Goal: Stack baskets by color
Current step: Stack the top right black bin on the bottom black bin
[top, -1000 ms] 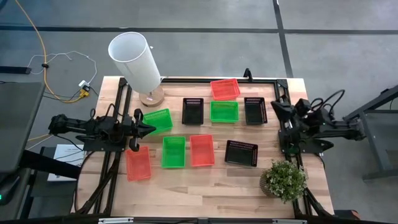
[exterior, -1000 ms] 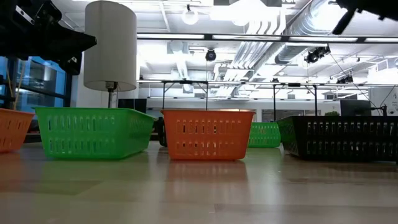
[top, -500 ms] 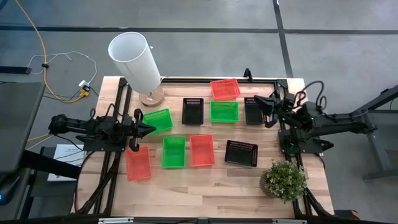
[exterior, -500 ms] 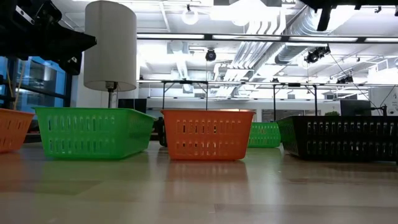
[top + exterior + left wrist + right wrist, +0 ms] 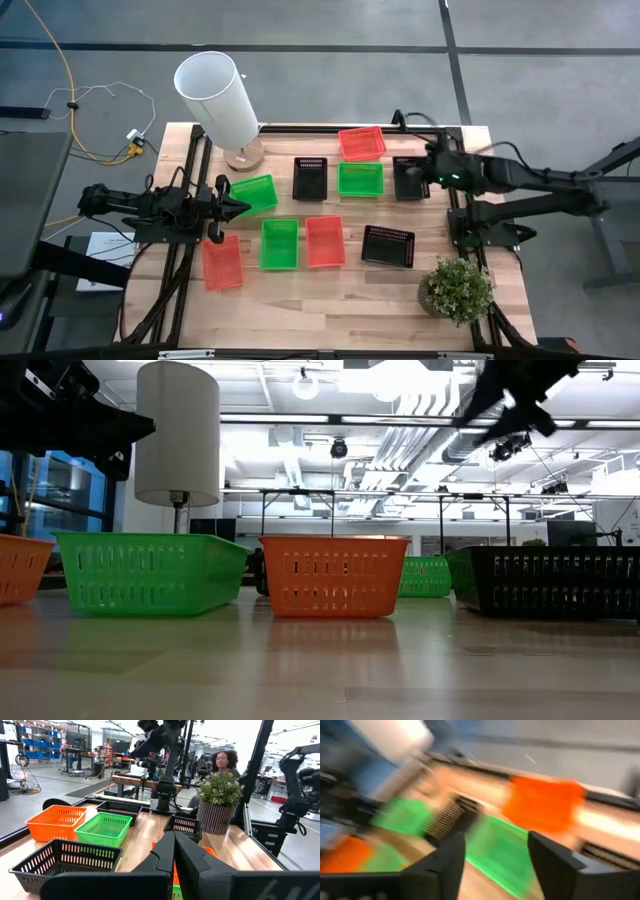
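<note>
Nine mesh baskets rest on their bottoms on the wooden table (image 5: 330, 300): red (image 5: 361, 143) at the far edge, then black (image 5: 309, 178), green (image 5: 360, 178) and black (image 5: 410, 190) in a row, green (image 5: 252, 193) to the left, and green (image 5: 279, 244), red (image 5: 325, 241), red (image 5: 222, 262) and black (image 5: 388, 245) nearer. My right gripper (image 5: 492, 860) hovers open above the far right black basket, tipped downward (image 5: 428, 172). My left gripper (image 5: 174, 837) is shut and level at the table's left edge (image 5: 240, 208), beside the left green basket.
A tall white cylinder (image 5: 215, 95) on a wooden foot stands at the far left corner. A potted plant (image 5: 456, 290) sits at the near right corner. A black frame (image 5: 455, 215) runs along the table's sides. A person (image 5: 225, 762) shows beyond the table.
My right arm has unfolded from the table's right edge and lowered its gripper. Its gripper has gone a little toward the table's left, over the far right black basket, and tipped from pointing upward to slanting down. No basket has moved.
</note>
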You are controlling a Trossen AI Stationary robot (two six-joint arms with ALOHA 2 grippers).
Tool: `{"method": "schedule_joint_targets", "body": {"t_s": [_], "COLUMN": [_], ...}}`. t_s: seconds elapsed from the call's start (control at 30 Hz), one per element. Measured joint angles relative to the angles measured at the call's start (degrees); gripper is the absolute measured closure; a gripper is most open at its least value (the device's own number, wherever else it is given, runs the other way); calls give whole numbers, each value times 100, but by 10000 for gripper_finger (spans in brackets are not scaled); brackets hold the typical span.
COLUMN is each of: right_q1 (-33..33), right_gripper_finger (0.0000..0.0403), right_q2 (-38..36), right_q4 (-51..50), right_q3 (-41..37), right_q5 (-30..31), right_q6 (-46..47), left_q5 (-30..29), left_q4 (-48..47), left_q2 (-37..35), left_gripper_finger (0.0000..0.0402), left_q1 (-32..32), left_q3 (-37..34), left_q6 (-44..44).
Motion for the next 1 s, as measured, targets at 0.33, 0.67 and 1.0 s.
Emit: {"method": "schedule_joint_targets", "body": {"t_s": [0.33,0.67,1.0], "right_q1": [-1174,-1940,-2598], "right_gripper_finger": [126,126,126], "right_q2": [1324,1362,1366], "right_q4": [-2603,-1096,-36], "right_q3": [-233,-1589,-2098], "right_q5": [-494,-539,-408], "right_q6": [1316,1356,1175], "left_q5": [-2,0,0], "left_q4": [0,-2,0], "left_q2": [0,-1,0], "left_gripper_finger": [401,401,401], "left_q1": [0,0,-1], "left_q3": [0,0,0], "left_q6": [0,1,1]}}
